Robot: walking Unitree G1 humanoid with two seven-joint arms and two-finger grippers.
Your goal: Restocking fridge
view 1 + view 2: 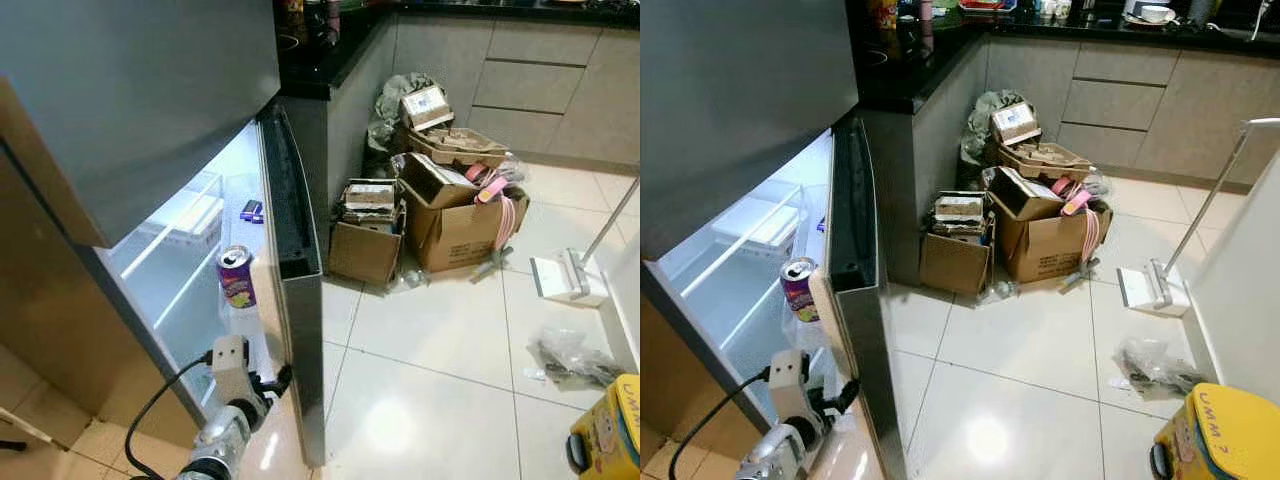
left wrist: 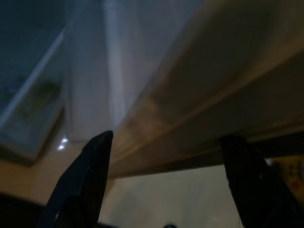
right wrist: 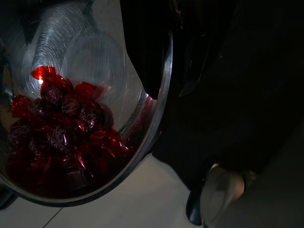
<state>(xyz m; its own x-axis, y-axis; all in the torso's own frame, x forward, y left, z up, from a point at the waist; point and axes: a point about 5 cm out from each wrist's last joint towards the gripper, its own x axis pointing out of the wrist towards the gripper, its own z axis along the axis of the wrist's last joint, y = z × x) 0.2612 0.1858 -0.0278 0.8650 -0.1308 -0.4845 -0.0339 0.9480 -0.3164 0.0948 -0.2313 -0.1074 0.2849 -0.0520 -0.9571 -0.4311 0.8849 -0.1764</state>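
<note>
From the left eye, the fridge door (image 1: 290, 300) is standing open and the light inside is falling on a purple can (image 1: 236, 276) sitting on a shelf, with a small dark packet (image 1: 251, 211) lying further back. The left arm is reaching in low beside the door's edge, its gripper (image 1: 262, 383) pointing at the door. If that arm is swinging wide, I think it could be knocking the can over, since the can is standing just above it.

From the right eye, the same door (image 1: 855, 300) is jutting into the room, and cardboard boxes (image 1: 1040, 225) are piling up against the counter behind. A yellow container (image 1: 1220, 435) is sitting low at the robot's right.

Along the left wrist, the two black fingers (image 2: 85, 180) are standing well apart, with a pale edge, seemingly the door's, running between them. Nothing is being held.

Along the right wrist, a shiny metal bowl (image 3: 156, 118) of red wrapped sweets (image 3: 61, 128) is hanging close to the camera; a dark finger is crossing its rim, so it looks gripped there. A rim hold is letting the bowl tilt, and the sweets could be spilling onto the tiles.
</note>
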